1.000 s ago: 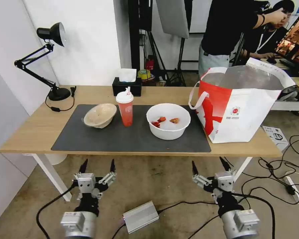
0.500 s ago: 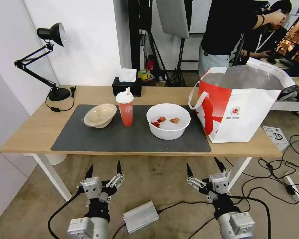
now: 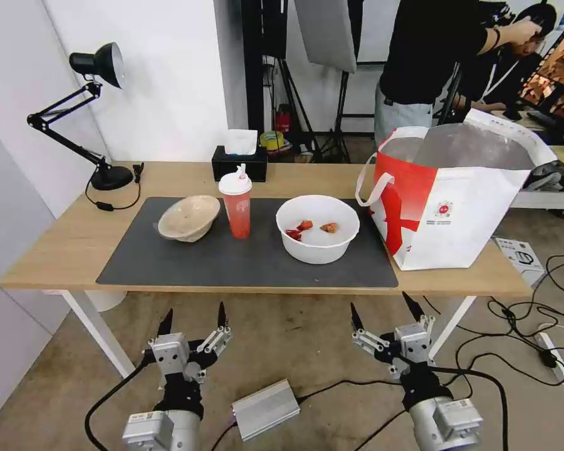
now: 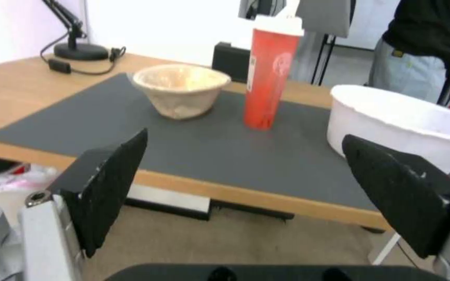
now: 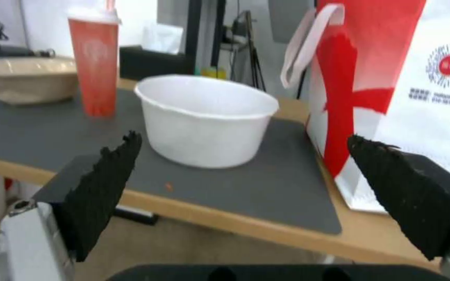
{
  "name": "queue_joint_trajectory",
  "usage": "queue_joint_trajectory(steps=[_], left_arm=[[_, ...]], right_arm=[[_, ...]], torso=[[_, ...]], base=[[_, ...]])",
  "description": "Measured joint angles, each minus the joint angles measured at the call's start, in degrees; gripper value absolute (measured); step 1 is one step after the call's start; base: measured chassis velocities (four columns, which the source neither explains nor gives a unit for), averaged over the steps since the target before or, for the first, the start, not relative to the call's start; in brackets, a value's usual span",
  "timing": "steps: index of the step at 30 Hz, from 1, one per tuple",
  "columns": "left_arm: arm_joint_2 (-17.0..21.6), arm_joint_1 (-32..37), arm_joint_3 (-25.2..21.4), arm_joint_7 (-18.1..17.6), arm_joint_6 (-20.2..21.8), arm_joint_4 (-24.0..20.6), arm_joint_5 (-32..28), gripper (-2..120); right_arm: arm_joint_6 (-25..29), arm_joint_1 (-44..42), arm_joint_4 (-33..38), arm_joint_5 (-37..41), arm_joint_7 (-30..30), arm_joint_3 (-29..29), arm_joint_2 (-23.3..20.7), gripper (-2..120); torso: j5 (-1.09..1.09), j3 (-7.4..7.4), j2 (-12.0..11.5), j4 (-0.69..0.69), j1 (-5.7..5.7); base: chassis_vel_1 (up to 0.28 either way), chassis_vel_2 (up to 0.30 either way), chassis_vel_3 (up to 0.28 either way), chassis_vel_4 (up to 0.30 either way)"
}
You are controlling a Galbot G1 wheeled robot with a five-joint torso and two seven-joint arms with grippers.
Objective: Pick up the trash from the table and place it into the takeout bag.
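A studio-like lab is showing here: light stands (image 3: 294, 94) are standing at the far side, cables (image 3: 545, 300) are trailing across the concrete floor on the right, beside a glowing monitor (image 3: 561, 69).

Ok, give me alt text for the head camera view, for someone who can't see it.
A light-wood table holds a beige pulp bowl, a red cup with white lid and a white plastic bowl with red scraps in a row on a dark grey mat, with a white-and-red takeout bag standing at the right end. Below the near edge, the left gripper and right gripper hover with jaws open.
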Motion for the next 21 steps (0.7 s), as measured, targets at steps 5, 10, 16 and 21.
queue_joint_trajectory(steps=[5, 10, 16, 21], left_arm=[[1.5, -0.4, -1.5, 0.2, 0.0, -0.4, -1.4, 100], [3.7, -1.1, -2.7, 0.5, 0.1, -0.4, -3.1, 100], [4.7, -1.8, -3.4, 0.4, 0.2, -0.1, -4.3, 100], [4.9, -2.1, -3.7, 0.3, 0.2, 0.3, -4.5, 100]], right_arm=[[0.1, 0.9, 0.4, 3.9, -0.5, 1.7, -2.5, 100], [-0.8, 2.3, -0.1, 8.7, -0.9, 3.5, -6.2, 100], [-0.8, 4.0, -0.5, 10.8, -2.2, 4.2, -8.4, 100], [1.5, 6.9, -1.7, 13.7, -5.8, 4.4, -11.9, 100]], torso=[[-0.01, 0.00, 0.0, 0.00, 0.01], [0.00, 0.00, 0.0, 0.00, 0.00], [0.00, 0.01, 0.0, 0.00, 0.00], [0.00, 0.01, 0.0, -0.01, 0.00]], base=[[0.000, 0.000, 0.000, 0.000], [0.000, 0.000, 0.000, 0.000], [0.000, 0.000, 0.000, 0.000], [0.000, 0.000, 0.000, 0.000]])
